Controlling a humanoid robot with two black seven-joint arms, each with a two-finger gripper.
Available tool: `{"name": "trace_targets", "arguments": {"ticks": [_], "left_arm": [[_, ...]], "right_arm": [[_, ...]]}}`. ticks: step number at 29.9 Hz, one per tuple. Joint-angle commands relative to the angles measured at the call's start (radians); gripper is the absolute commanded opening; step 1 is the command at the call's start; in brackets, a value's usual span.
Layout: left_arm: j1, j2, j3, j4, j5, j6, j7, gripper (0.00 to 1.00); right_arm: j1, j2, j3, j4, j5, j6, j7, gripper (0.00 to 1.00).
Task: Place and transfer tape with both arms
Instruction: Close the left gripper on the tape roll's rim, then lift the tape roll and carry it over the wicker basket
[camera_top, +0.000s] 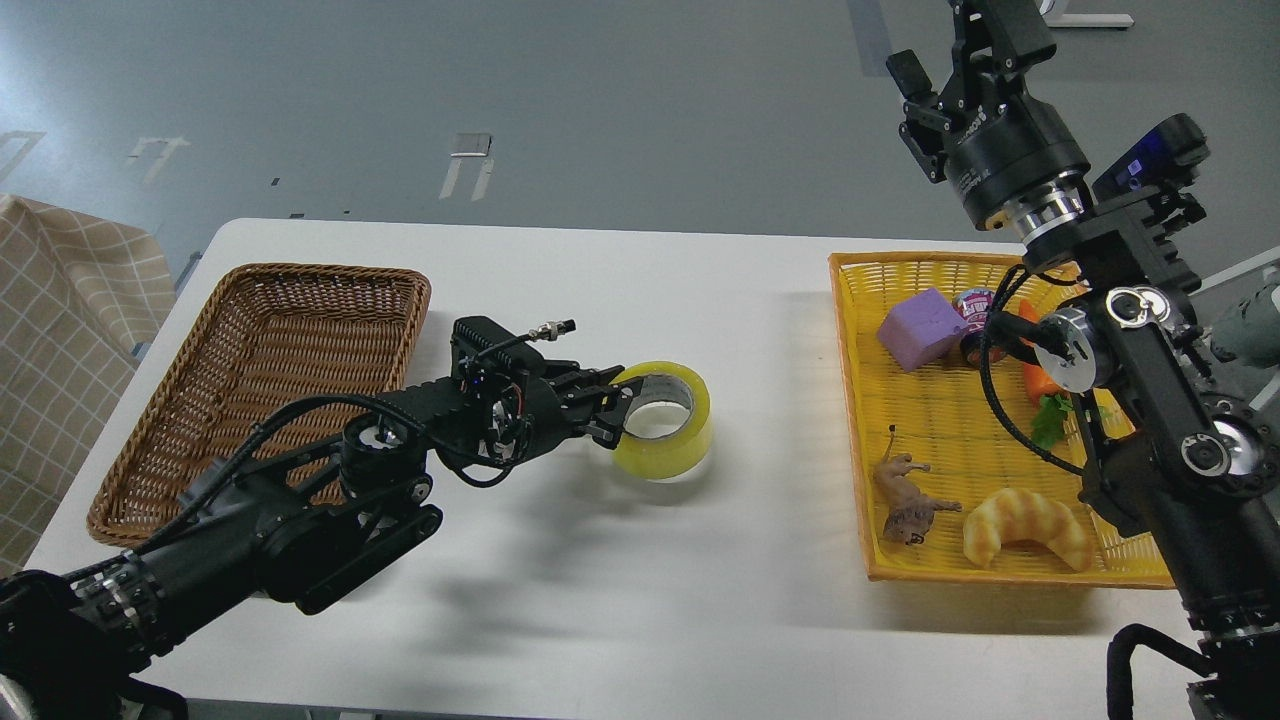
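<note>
On the white table (620, 560) I count one roll of tape (668, 425), lying flat near the middle, its whitish core facing up. My left gripper (622, 400) reaches it from the left, one finger inside the core and the other against the yellow outer wall, so it is clamped on the roll's near-left side.

I have two baskets: a brown wicker basket (260, 300) at the left, just behind my left arm, and a yellow basket (850, 420) at the right. Inside the yellow one I count one purple block (922, 329), one small can (975, 318) partly hidden by cable, one orange carrot with green leaves (1040, 395), one brown toy animal (905, 500) and one croissant (1028, 525).

My right gripper (915, 85) is raised high beyond the table's far edge, well apart from the tape; its fingers stand wide open.

Beyond the table lies a grey floor (600, 90). A checked beige cloth (60, 340) hangs at the left edge.
</note>
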Motion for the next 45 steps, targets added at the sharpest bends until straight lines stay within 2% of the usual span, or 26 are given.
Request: {"name": "trace_targets", "arguments": {"ticks": [1, 23, 28, 40, 45], "left_arm": [[-0.033, 0.009, 0.0, -0.003, 0.0, 0.0, -0.001, 0.21], [-0.126, 0.183, -0.037, -0.024, -0.011, 0.02, 0.005, 0.21], [-0.135, 0.272, -0.041, -0.024, -0.057, 0.03, 0.003, 0.21], [-0.102, 0.514, -0.021, -0.012, -0.195, 0.136, -0.003, 0.21], [0.001, 0.609, -0.023, -0.012, -0.213, 0.208, -0.011, 0.23]], "right_arm": [[0.001, 0.001, 0.0, -0.002, 0.0, 0.002, -0.001, 1.0], [0.009, 0.003, -0.004, -0.01, 0.0, 0.002, -0.001, 1.0], [0.005, 0.011, -0.004, -0.017, 0.0, 0.0, -0.001, 1.0], [0.004, 0.041, -0.004, -0.019, 0.0, 0.0, 0.0, 1.0], [0.007, 0.057, -0.003, -0.036, 0.0, 0.002, 0.0, 1.0]]}}
